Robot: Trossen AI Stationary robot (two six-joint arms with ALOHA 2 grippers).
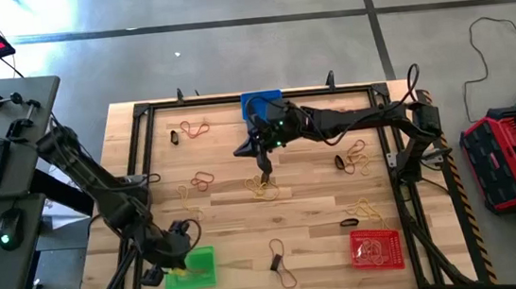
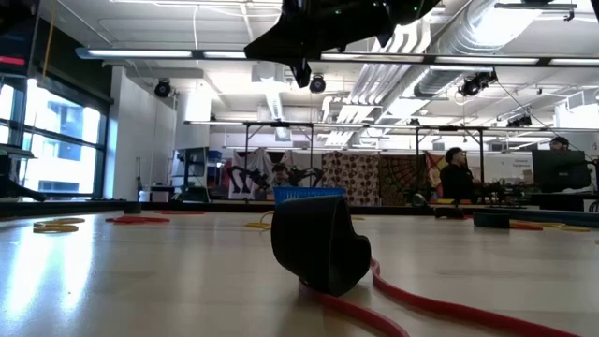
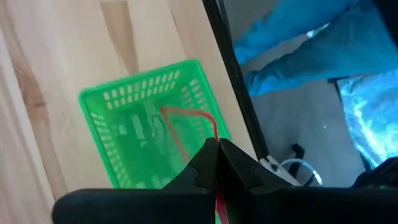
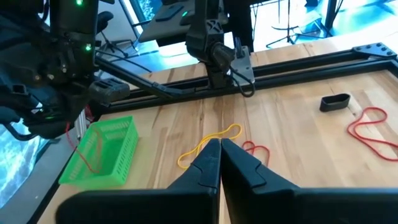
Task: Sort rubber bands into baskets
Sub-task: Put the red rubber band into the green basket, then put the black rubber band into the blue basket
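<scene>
My left gripper [image 3: 217, 148] is shut on a red rubber band [image 3: 186, 118] above the green basket [image 3: 146, 134], which stands at the table's near left [image 1: 194, 269]. My right gripper [image 4: 219, 144] is shut with nothing in it. It hovers over mid-table [image 1: 265, 167], above a yellow band [image 4: 208, 144] and a red band [image 4: 255, 149] that lie flat on the wood. The blue basket [image 1: 261, 101] stands at the far edge and the red basket [image 1: 377, 249] at the near right. More rubber bands lie scattered on the table [image 1: 198, 128]. My left gripper pinches the red band between its two fingertips at one spot of the loop [image 3: 216, 138]. The fingers slant down from above. The loop hangs slack from the tips over the green basket's inside; whether its far end touches the mesh cannot be told.
A black frame rail [image 1: 138, 175] runs round the table; the green basket sits close to its left side. Black bands [image 4: 336, 101] and red bands [image 4: 370, 130] lie toward the far side, and a black and a red one [image 2: 318, 243] by the near edge. People stand in the room behind.
</scene>
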